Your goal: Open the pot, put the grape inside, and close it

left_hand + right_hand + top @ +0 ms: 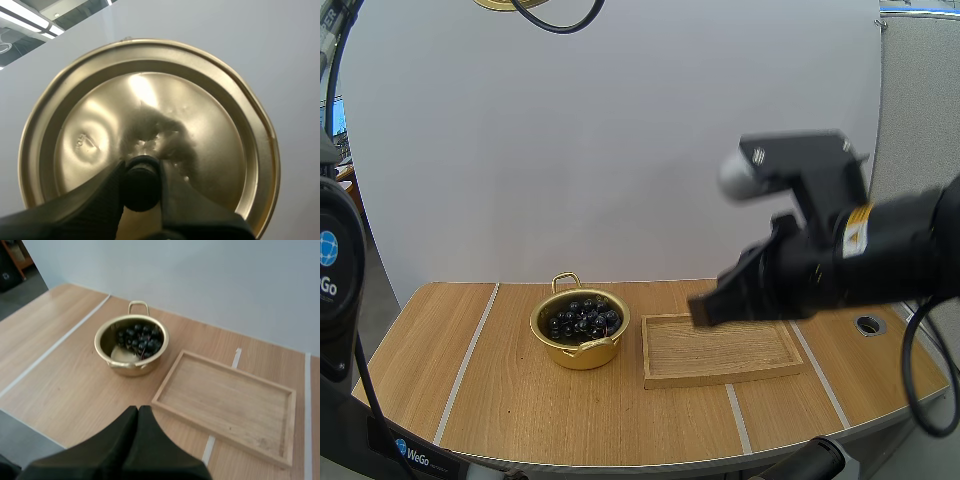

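**Mia:** Where are the grapes (pixel 582 318)?

**Tom:** They are in the pot (pixel 582 352). They are dark and round, and they lie in a little heap at the bottom.

**Mia:** And where is the pot?

**Tom:** It sits on the desk (pixel 500 400), near the middle. It is gold, with a small handle at the back and one at the front. It has no top on.

**Mia:** So where is the lid (pixel 150 115)?

**Tom:** The left pincer (pixel 141 182) has it. Its two black fingers are clamped on the black knob (pixel 141 192) in the middle of the lid. The lid is gold and shiny, and it is up high, far above the desk.

**Mia:** What about the right pincer (pixel 138 412)?

**Tom:** Its fingers are pressed together into one dark point. Nothing is between them. It hangs in the air over the tray (pixel 720 378).

**Mia:** Where is the tray?

**Tom:** It is made of wood and lies flat on the desk, just beside the pot, on the pot's right. The two do not touch.
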### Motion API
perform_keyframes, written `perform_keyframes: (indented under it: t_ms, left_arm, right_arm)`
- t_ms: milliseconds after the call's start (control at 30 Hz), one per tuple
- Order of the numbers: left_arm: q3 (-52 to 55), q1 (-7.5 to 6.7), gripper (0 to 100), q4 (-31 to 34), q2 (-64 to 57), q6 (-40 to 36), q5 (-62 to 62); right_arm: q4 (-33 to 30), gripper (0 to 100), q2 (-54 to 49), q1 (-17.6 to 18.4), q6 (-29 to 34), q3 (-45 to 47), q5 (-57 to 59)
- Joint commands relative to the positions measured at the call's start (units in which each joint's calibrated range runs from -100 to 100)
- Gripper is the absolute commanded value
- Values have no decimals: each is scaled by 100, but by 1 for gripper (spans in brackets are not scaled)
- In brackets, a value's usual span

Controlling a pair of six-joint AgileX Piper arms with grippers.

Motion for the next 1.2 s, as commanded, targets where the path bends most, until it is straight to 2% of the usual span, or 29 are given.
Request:
perform_keyframes:
  t_ms: [0,200,433,633,933,1167]
  left_arm:
    - [-40,-14,0,40,-51,-25,-196]
    - [-40,-14,0,40,-51,-25,-89]
    - [-27,-14,0,-88,64,131,1545]
    - [27,-14,0,-392,423,444,1545]
    - [1301,-14,0,-967,434,756,1545]
    - [3065,-14,0,-1316,519,1144,1545]
  right_arm:
    - [87,0,-210,-24,7,896,0]
    - [87,0,-221,-24,7,1270,0]
    - [87,0,-221,-24,-3,1270,0]
    - [87,0,-221,-24,-3,1270,0]
    - [87,0,-221,-24,-3,1270,0]
    - [87,0,-221,-24,-3,1270,0]
